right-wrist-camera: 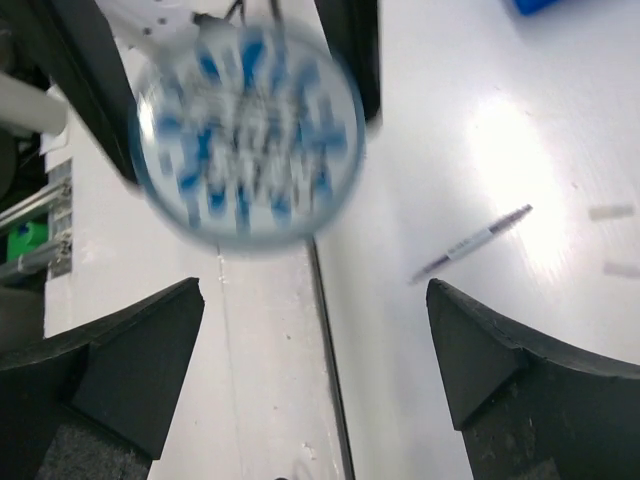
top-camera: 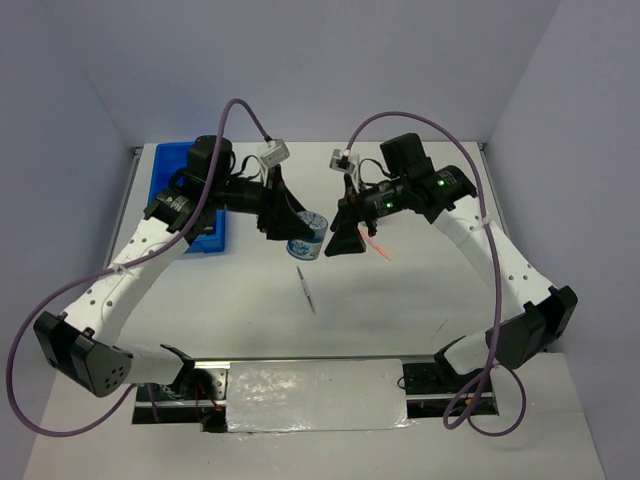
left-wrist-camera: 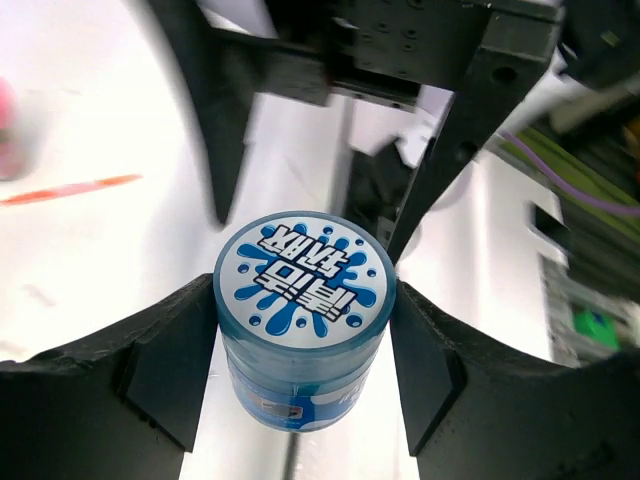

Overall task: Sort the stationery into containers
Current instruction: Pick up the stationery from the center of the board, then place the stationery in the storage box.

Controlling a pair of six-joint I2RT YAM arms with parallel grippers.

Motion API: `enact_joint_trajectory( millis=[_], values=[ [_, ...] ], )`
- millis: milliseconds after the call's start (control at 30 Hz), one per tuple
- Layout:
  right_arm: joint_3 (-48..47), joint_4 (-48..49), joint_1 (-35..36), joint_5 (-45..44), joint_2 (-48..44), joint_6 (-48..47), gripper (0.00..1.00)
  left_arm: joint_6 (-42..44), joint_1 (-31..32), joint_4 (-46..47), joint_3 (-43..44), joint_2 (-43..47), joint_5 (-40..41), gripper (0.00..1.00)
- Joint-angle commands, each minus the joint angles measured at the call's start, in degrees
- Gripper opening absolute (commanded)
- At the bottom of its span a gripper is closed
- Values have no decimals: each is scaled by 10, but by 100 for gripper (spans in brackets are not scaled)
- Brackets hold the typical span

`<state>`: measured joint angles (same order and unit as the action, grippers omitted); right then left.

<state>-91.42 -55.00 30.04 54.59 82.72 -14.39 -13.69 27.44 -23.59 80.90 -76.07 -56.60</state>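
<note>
Stationery lies here on the bench. At your far left in the top view, the blue tray (top-camera: 170, 165) sits at the back of the bench (top-camera: 400, 320), its near part covered by the left arm, so you cannot read its compartments. Only a corner of it shows in the right wrist view.

Your left pincer (left-wrist-camera: 305, 350) is clamped on the round blue-white pot (left-wrist-camera: 305, 330), one finger on each side of its body, over the middle of the bench. The left wrist view shows the splash-patterned lid sharply; the right wrist view gives only a blur of it. The pot's base is well clear of the bench.

Nearer the arm bases, the grey pen (top-camera: 305, 288) lies alone on the bench; the left wrist view misses it.

Your right pincer (right-wrist-camera: 315, 330) stands just beside the pot with its fingers wide apart, gripping nothing. The orange stick (top-camera: 380, 248) lies just right of it. At the left wrist view's left edge a pink thing (left-wrist-camera: 5, 130) is cut off and too blurred to name.
</note>
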Motion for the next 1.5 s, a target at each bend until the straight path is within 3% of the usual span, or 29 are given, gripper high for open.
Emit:
enact_joint_trajectory(
  millis=[0,167,200,267,300,433,533,667,967,1467],
  values=[
    [41,67,-38,-19,-60,30,100,-21,-34,53,5,35,52,0],
    [127,168,-108,-72,-141,87,100,-29,-95,25,21,33,229,0],
    [134,182,-113,-117,-154,110,100,-40,-102,22,28,30,324,0],
    [154,213,-111,-155,-177,163,100,-63,-126,21,30,22,417,0],
    [161,219,-111,-157,-183,175,100,-77,-133,22,28,19,544,0],
    [239,278,-71,-198,-245,238,100,-140,-205,78,-25,7,762,0],
    [281,318,-41,-193,-278,288,100,-169,-247,149,-77,-12,848,0],
    [298,316,3,-191,-318,311,100,-185,-263,259,-125,-42,888,0],
    [315,278,19,-159,-348,294,100,-137,-266,326,-123,-115,961,0],
    [279,238,19,-127,-288,246,100,-121,-302,442,-207,-139,928,0]
  ],
)
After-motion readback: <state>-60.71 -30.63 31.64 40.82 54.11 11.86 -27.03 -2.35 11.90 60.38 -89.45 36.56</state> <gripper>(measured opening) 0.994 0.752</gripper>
